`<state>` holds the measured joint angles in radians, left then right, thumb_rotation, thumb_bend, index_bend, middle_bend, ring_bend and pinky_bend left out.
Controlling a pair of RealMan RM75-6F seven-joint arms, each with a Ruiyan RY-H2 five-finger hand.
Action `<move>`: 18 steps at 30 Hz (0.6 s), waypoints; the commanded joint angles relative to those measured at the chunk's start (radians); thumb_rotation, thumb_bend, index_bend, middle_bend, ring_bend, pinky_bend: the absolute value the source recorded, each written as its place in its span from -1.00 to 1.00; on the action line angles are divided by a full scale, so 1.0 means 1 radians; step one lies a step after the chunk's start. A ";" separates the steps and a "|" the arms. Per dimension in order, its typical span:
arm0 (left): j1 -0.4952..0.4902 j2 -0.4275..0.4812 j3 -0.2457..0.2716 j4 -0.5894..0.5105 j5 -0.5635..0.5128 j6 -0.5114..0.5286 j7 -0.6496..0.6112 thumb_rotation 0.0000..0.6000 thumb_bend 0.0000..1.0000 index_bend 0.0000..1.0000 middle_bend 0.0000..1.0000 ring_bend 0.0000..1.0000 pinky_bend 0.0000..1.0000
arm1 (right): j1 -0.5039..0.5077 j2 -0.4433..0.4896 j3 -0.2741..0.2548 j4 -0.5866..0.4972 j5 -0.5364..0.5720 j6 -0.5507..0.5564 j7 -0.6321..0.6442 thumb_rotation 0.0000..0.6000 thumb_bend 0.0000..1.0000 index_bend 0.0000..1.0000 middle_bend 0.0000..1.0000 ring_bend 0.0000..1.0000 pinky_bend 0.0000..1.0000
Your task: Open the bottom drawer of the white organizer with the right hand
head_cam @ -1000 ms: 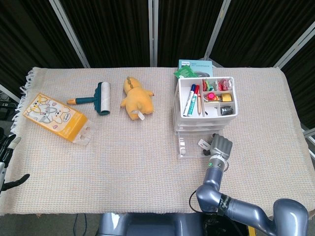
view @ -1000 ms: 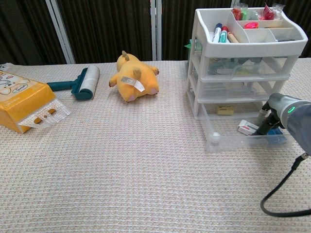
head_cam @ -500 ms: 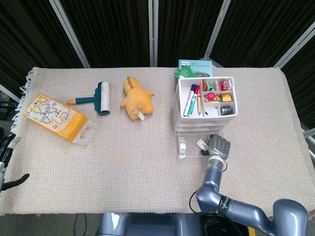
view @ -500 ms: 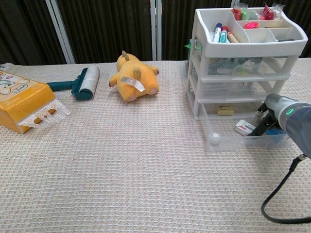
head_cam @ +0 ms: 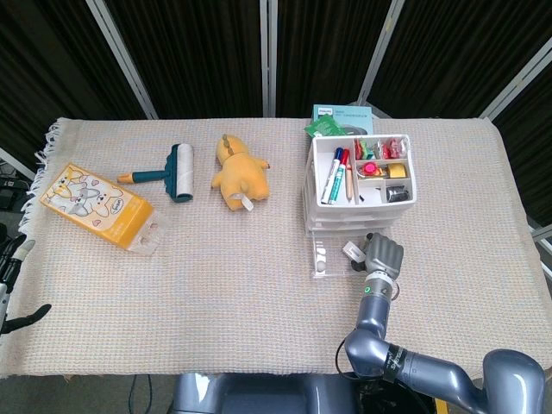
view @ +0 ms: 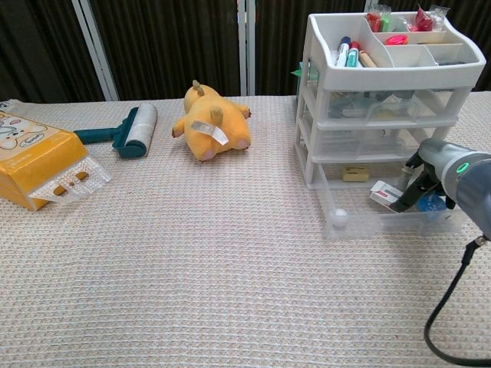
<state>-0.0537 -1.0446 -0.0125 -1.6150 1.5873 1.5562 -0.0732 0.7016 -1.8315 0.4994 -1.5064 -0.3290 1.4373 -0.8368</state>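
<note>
The white organizer (head_cam: 359, 185) (view: 387, 92) stands at the right of the table. Its clear bottom drawer (head_cam: 332, 257) (view: 360, 218) is pulled out toward me. My right hand (head_cam: 384, 255) (view: 443, 165) hangs over the drawer's right part. Its fingers (view: 412, 193) are curled and reach down inside, behind the front wall. They touch a small white and red box (view: 381, 192), which lies tilted. Whether they pinch it is unclear. My left hand (head_cam: 9, 289) shows at the left edge of the head view, with its fingers apart and nothing in them.
A yellow plush toy (head_cam: 240, 175), a lint roller (head_cam: 171, 172) and an orange carton (head_cam: 97, 205) lie to the left on the woven cloth. A teal booklet (head_cam: 341, 115) sits behind the organizer. The top tray holds several markers (head_cam: 335, 175).
My right hand has risen a little and shifted toward the organizer. The small white and red box in the drawer has tipped up and moved left. The drawer stays pulled out.
</note>
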 commanded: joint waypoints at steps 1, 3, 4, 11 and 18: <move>0.000 0.000 0.000 0.000 0.001 0.001 0.001 1.00 -0.81 -1.00 -1.00 -1.00 -1.00 | -0.004 0.017 0.002 -0.031 -0.014 0.016 0.002 1.00 -0.53 0.15 0.94 0.92 0.43; 0.000 0.000 0.000 -0.001 0.001 0.001 0.001 1.00 -0.81 -1.00 -1.00 -1.00 -1.00 | -0.006 0.028 0.002 -0.051 -0.021 0.025 0.001 1.00 -0.53 0.15 0.94 0.92 0.43; 0.000 0.000 0.000 -0.001 0.001 0.002 0.001 1.00 -0.81 -1.00 -1.00 -1.00 -1.00 | -0.007 0.033 0.001 -0.061 -0.025 0.030 -0.001 1.00 -0.53 0.15 0.94 0.92 0.43; 0.000 0.000 -0.001 -0.001 -0.001 0.002 0.002 1.00 -0.81 -1.00 -1.00 -1.00 -1.00 | -0.019 0.071 0.000 -0.131 -0.047 0.058 0.000 1.00 -0.53 0.16 0.94 0.92 0.43; 0.001 -0.001 0.000 -0.003 0.000 0.003 0.008 1.00 -0.81 -1.00 -1.00 -1.00 -1.00 | -0.042 0.127 -0.005 -0.212 -0.079 0.087 0.009 1.00 -0.53 0.16 0.94 0.92 0.43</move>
<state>-0.0527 -1.0453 -0.0124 -1.6179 1.5875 1.5587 -0.0656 0.6664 -1.7160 0.4962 -1.7059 -0.3994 1.5163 -0.8313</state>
